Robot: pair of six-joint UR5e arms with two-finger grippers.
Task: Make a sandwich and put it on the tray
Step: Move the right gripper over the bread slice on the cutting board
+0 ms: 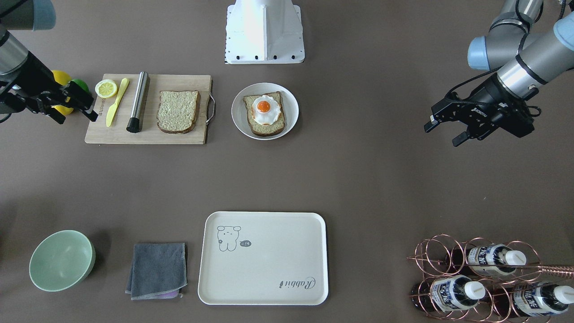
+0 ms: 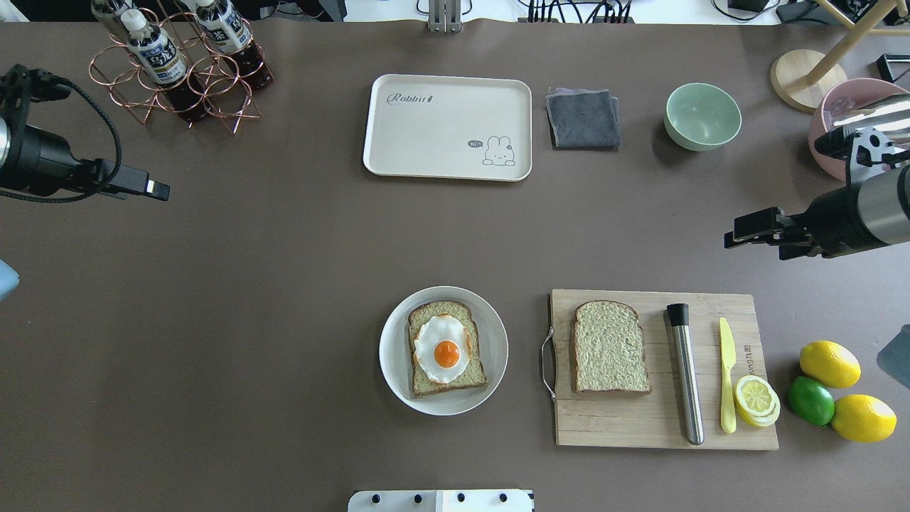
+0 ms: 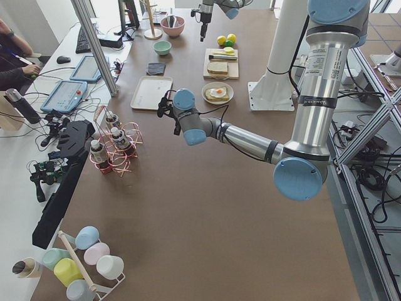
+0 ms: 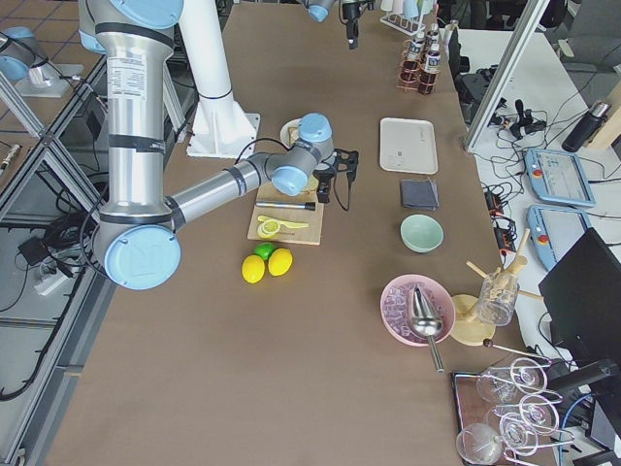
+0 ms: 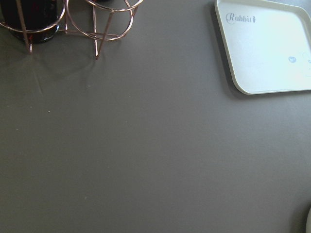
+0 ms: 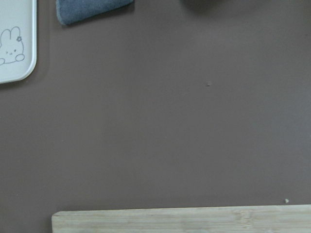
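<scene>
One bread slice [image 2: 446, 350] lies on a round white plate [image 2: 398, 370] with the fried egg [image 2: 444, 348] on top of it. The second bread slice [image 2: 609, 347] lies bare on the wooden cutting board [image 2: 625, 427]. The cream tray [image 2: 434, 142] sits empty at the far side of the table; its corners show in the left wrist view [image 5: 262, 53] and the right wrist view [image 6: 14, 29]. My left gripper [image 1: 441, 134] hovers open and empty over bare table at the left. My right gripper [image 2: 739, 238] hovers open and empty above the table beyond the board's far right corner.
On the board lie a steel cylinder [image 2: 686, 377], a yellow knife [image 2: 726, 377] and a lemon half [image 2: 756, 398]. Two lemons and a lime [image 2: 810, 400] sit right of it. A grey cloth [image 2: 583, 117], a green bowl [image 2: 702, 116] and a copper bottle rack [image 2: 178, 67] stand along the far side.
</scene>
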